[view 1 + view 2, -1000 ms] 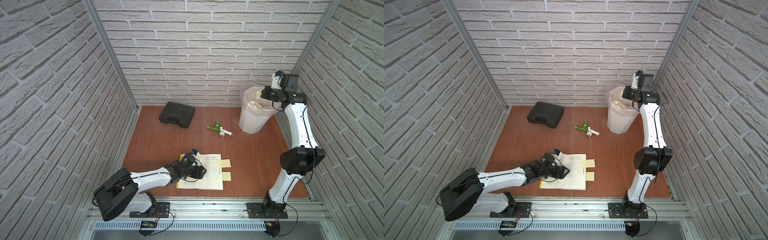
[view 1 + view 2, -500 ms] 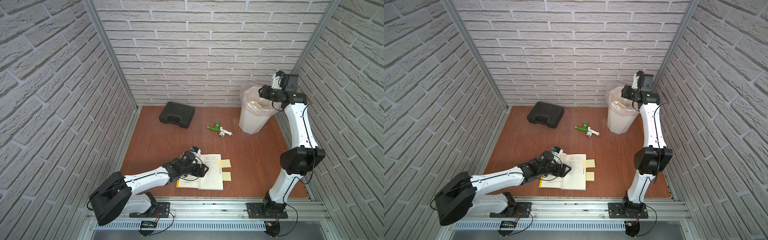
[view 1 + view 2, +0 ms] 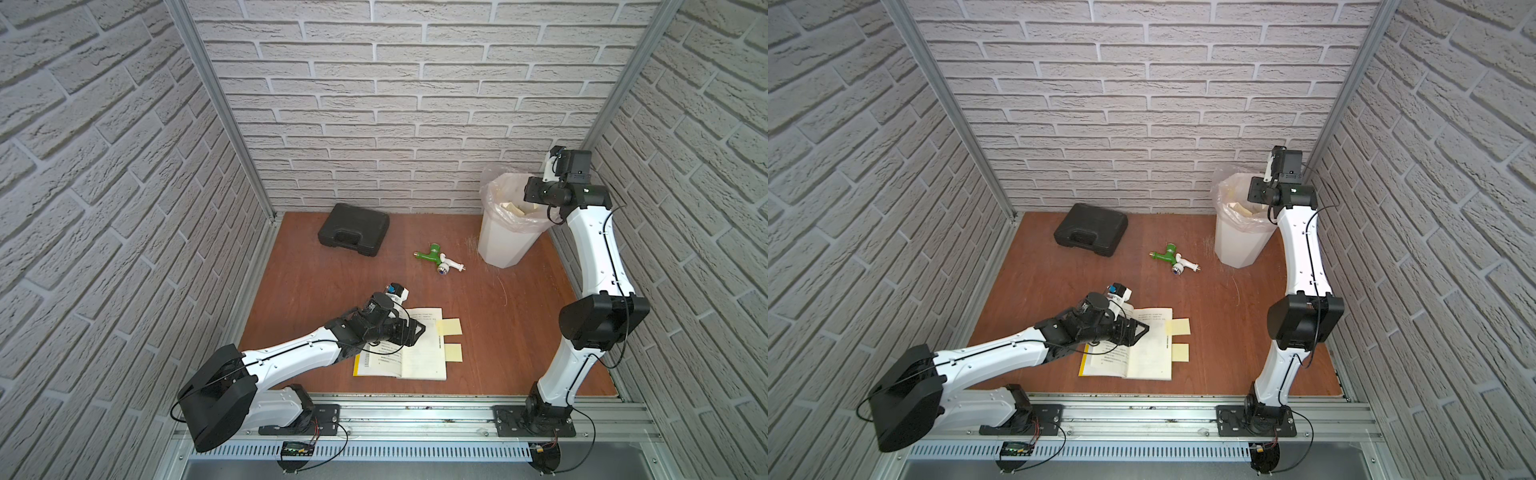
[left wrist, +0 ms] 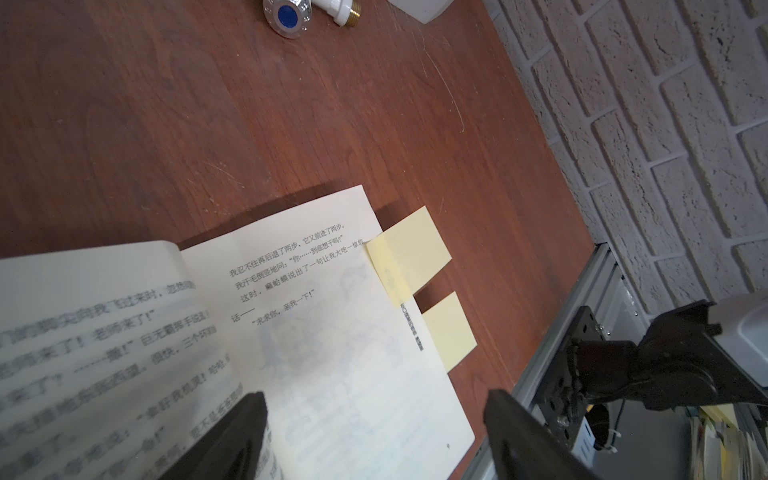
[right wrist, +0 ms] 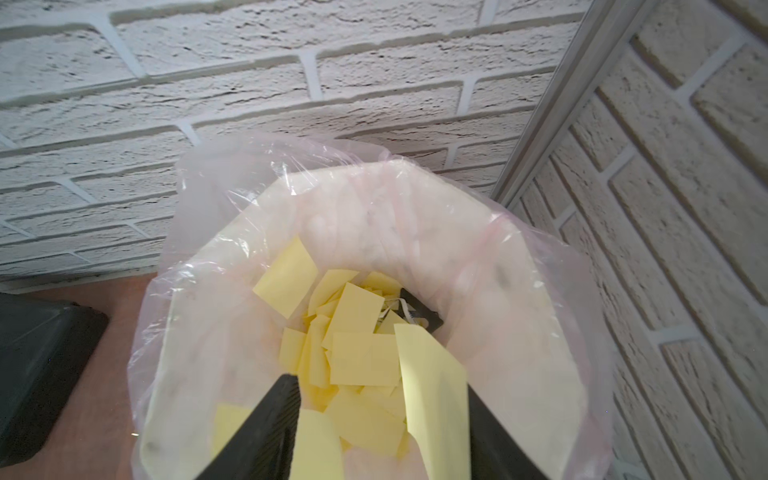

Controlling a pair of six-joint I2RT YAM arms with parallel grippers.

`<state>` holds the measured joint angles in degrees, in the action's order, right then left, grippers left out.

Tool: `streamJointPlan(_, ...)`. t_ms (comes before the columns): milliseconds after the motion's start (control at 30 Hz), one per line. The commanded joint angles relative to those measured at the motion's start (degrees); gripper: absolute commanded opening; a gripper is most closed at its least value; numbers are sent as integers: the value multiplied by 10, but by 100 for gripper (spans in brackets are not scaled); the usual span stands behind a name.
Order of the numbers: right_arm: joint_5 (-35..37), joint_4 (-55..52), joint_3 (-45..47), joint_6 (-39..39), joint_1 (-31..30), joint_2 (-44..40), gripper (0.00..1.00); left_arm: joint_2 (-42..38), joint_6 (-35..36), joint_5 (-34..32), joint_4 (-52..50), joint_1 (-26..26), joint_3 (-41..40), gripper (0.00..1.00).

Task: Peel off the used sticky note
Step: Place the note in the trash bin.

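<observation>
Your left gripper (image 4: 374,395) wide, empty, over open white paperback book (image 4: 316,365); two pale yellow square sticky notes (image 4: 415,245) overhang page edge, bare brown wooden tabletop (image 4: 249,124) beyond. Your right gripper (image 5: 378,382) wide above plastic-lined white bin (image 5: 407,170), yellow paper slip (image 5: 432,395) beside one finger.

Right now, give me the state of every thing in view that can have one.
book, open, flat
upper sticky note, stuck on the page edge
lower sticky note, poking from under the page
bin, upright, lined, holding yellow notes
case, shut
tap, on its side
left tool, open above the book
right tool, open over the bin, peeled note at one finger
</observation>
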<state>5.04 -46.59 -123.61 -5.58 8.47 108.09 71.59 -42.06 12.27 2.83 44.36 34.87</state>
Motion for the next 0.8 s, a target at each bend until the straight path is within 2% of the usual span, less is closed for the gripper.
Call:
streamJointPlan(0,51,2,9,31,4,-33,61,2,3,6,21,2,-5,86)
streamJointPlan(500,158,2,5,80,13,-50,63,23,7,12,41,1,-19,86)
streamJointPlan(600,130,5,4,60,19,-53,64,24,7,14,45,-1,-24,86)
streamJointPlan(767,39,12,-5,18,25,-52,64,35,7,23,54,-6,-25,86)
